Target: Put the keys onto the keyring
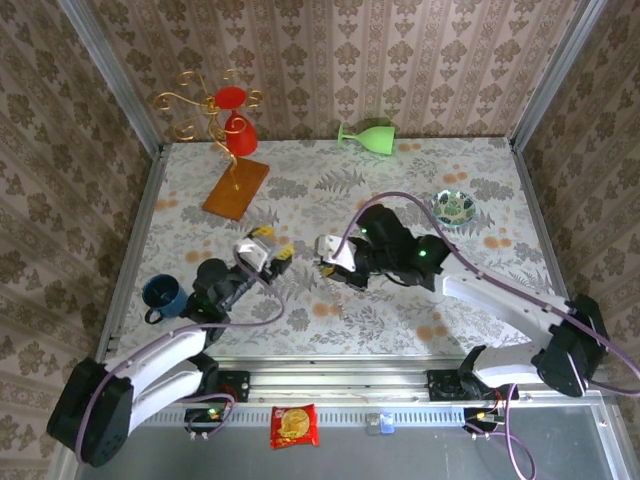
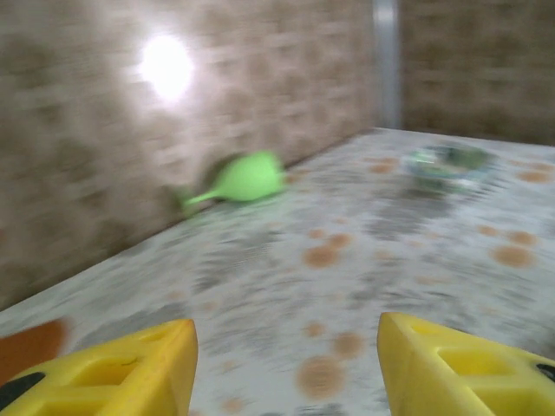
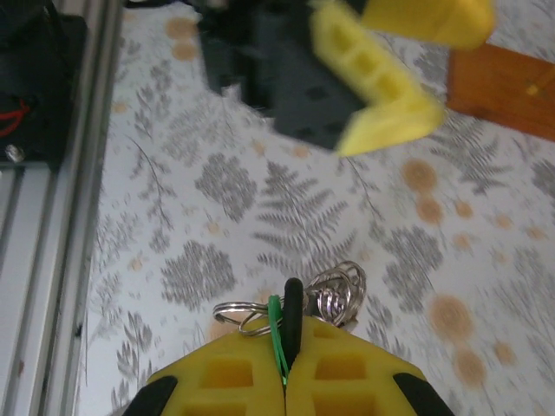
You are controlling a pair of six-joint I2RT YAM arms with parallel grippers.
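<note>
One bundle of keys [image 3: 295, 299] and small silver rings [image 3: 335, 290] protrudes from the tips of the right gripper [image 3: 284, 351], clamped shut on it; the left gripper [image 2: 286, 355], just ahead, stands parted and empty, so completed threading onto the keyring cannot be confirmed.

Damask-patterned wallpaper walls [image 1: 330, 60] enclose a fern-print tabletop [image 1: 400, 190]; a bright glare [image 2: 165, 65] spots one wall.
</note>
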